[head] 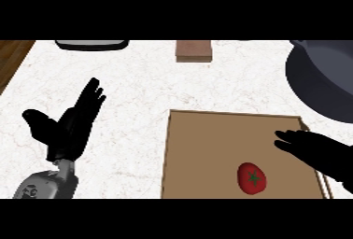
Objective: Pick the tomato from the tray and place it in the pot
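Observation:
A red tomato [252,178] with a green stem mark lies on the brown tray [207,140], near its front edge. My right hand [318,153] hovers over the tray's right side, fingers straight and pointing left, a short way up and to the right of the tomato without touching it. The dark grey pot [324,79] stands at the upper right, partly cut by the view's edge. At the left, over the marble counter, my left hand [66,128] rests open with its fingers up.
A brown block [193,51] sits at the back centre of the counter. A dark-rimmed object [92,45] shows at the back left. The counter's wooden edge [12,58] runs along the far left.

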Controlling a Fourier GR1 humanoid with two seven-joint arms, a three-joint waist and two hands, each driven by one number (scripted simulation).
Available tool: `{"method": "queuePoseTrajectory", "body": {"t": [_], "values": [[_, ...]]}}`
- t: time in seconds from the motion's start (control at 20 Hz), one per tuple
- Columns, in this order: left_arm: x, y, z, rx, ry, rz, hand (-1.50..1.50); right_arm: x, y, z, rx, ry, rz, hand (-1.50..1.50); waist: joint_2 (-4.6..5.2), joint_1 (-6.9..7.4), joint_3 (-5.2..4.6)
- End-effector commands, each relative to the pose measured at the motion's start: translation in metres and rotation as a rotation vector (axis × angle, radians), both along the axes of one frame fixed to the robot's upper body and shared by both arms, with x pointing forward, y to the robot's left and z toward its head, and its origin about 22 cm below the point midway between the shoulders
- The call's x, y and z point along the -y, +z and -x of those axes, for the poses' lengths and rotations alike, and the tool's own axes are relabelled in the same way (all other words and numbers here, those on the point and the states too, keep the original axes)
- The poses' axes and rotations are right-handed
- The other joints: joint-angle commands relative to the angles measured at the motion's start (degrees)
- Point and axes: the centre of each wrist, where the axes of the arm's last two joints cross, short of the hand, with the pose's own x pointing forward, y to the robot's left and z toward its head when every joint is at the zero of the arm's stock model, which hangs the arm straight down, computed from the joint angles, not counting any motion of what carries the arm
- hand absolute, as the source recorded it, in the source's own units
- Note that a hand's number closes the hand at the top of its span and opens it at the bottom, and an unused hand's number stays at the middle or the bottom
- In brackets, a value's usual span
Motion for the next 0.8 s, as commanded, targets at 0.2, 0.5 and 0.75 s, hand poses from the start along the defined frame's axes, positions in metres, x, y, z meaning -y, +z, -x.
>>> {"method": "queuePoseTrajectory", "body": {"t": [0.2, 0.5, 0.75], "values": [[-0.006, 0.015, 0.016, 0.004, 0.002, 0.0, 0.0, -0.029, -0.028, 0.011, -0.006, -0.047, 0.099, -1.5, -0.16, -0.02, 0.03], [-0.006, -0.022, 0.01, -0.013, 0.001, 0.014, 0.0, -0.03, -0.021, 0.007, 0.022, -0.046, 0.024, -1.5, -0.05, -0.27, -0.01], [0.01, -0.002, -0.006, 0.009, -0.004, 0.001, 0.0, -0.041, -0.031, 0.01, 0.016, -0.047, -0.017, -1.5, -0.07, -0.41, 0.01]]}}
